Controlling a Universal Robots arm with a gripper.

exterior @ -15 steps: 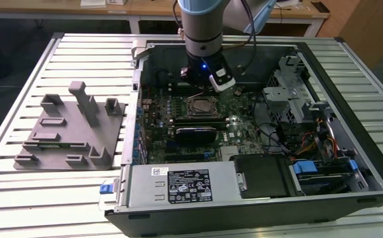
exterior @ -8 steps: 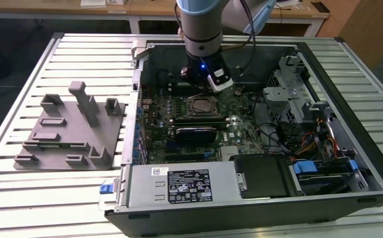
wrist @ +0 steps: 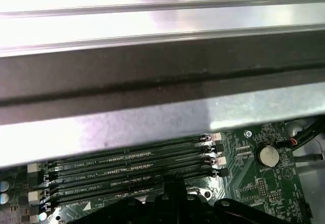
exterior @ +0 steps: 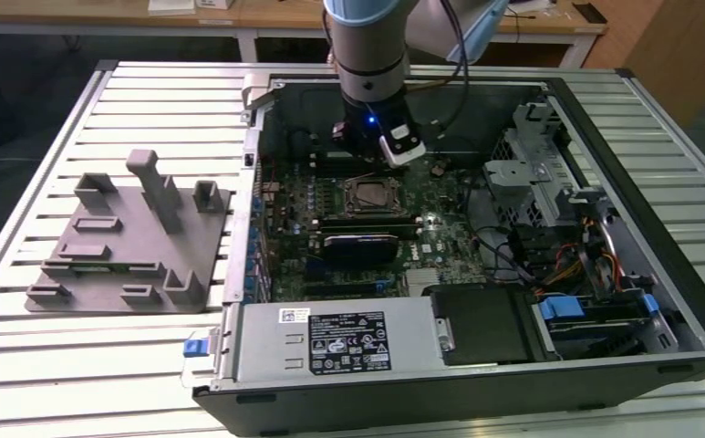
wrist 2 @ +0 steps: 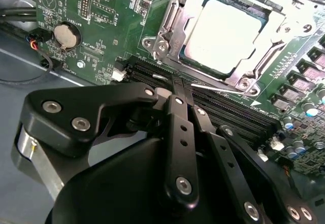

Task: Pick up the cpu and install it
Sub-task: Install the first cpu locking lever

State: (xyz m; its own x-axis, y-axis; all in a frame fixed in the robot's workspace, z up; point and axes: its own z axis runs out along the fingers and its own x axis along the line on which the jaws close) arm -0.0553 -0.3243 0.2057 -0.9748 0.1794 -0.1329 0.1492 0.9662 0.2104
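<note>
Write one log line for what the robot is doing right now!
gripper: shut, empty, over memory slots | cpu: seated in socket | case: open

Small white print ran along the black memory slots [wrist: 127,165] beside the round silver coin battery [wrist: 267,156], too fine to read. The white sticker [exterior: 348,343] on the grey metal power supply box [exterior: 327,342] was likewise illegible.

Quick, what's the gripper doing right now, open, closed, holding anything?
Gripper: fingers shut together, holding nothing, above the memory slots beside the cpu, which sits in its socket.
</note>
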